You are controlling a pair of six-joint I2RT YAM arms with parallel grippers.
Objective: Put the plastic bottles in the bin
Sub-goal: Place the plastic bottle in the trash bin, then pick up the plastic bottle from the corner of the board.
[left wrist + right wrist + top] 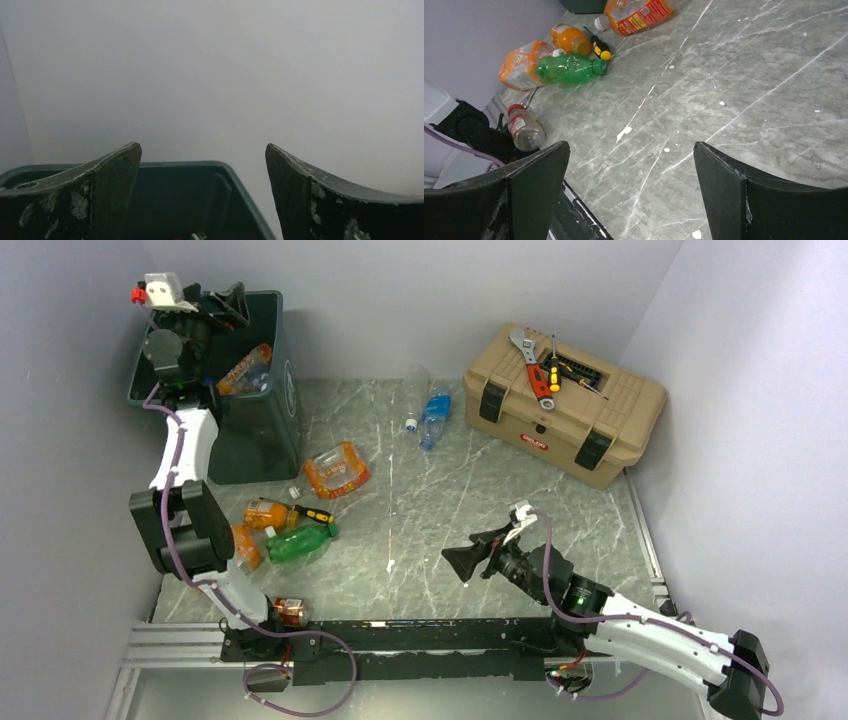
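Observation:
The dark green bin (258, 435) stands at the far left and holds several bottles (246, 370). My left gripper (226, 304) hangs over its opening, open and empty; in the left wrist view my left gripper (202, 155) looks past the bin's rim (235, 177) at the wall. On the table lie a flattened orange-labelled bottle (336, 470), an orange bottle (268, 513), a green bottle (298, 543), a blue-labelled clear bottle (434, 412) and a small red-capped bottle (291, 612). My right gripper (462, 562) hovers open at mid-table, right of the green bottle (569, 69).
A tan toolbox (560, 405) with a wrench and screwdrivers on its lid sits at the far right. A yellow-handled screwdriver (315, 514) lies among the bottles near the bin. Grey walls close in the left, back and right sides.

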